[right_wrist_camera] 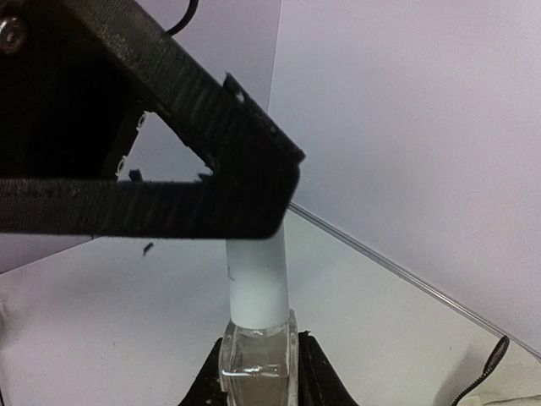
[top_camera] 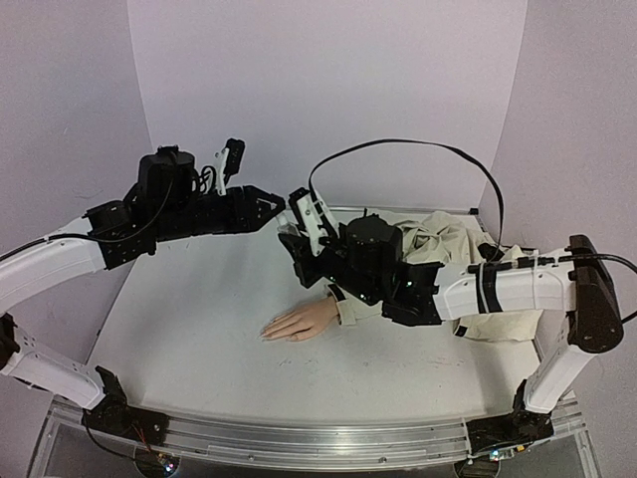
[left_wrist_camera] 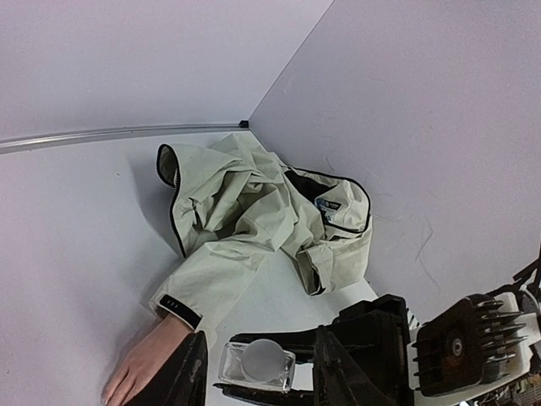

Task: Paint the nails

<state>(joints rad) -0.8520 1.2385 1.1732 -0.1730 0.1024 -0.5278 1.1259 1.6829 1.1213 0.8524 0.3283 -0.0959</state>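
You'll find the nails (top_camera: 268,334) at the fingertips of a pale mannequin hand (top_camera: 304,320) lying flat on the counter (top_camera: 189,319), fingers outstretched toward the left arm's side. They are too small to show any polish.

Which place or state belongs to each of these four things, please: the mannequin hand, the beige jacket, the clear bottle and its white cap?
Things:
1. mannequin hand
2. beige jacket
3. clear bottle
4. white cap

Places or states:
A. at the left pincer's fingers
B. crumpled by the right wall
C. lying flat on the table
D. base gripped by the right pincer

Pairs: 1-C; 2-B; 3-D; 4-A.
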